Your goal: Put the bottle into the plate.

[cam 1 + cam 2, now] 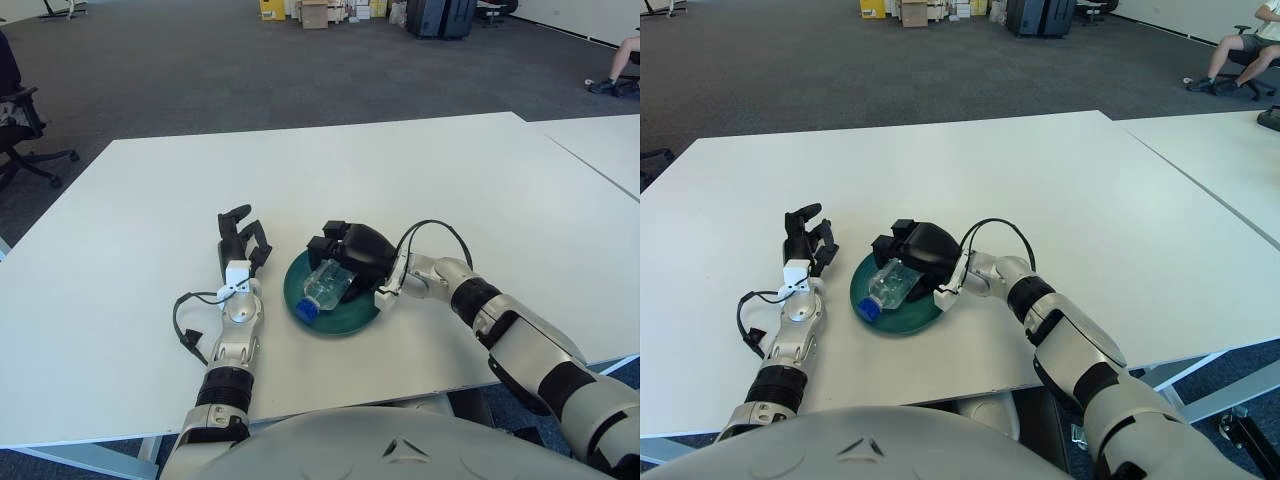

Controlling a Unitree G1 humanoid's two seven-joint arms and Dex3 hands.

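bottle [325, 285]: clear plastic, blue cap, lying in green plate [350, 319] | likely light, slippery, crushable; grip mid-body | right hand [350, 252] wrapped around its base | left hand [243, 243] idle beside plate, fingers relaxed, above tabletop [420, 170]

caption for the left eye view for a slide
Right hand lays a clear bottle on its side in the green plate; left hand lies idle beside it.

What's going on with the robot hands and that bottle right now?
Right robot hand over the green plate, fingers around the bottle. Bottle lying on its side in the plate. Left robot hand idle beside the plate, left side. Nothing obstructing.
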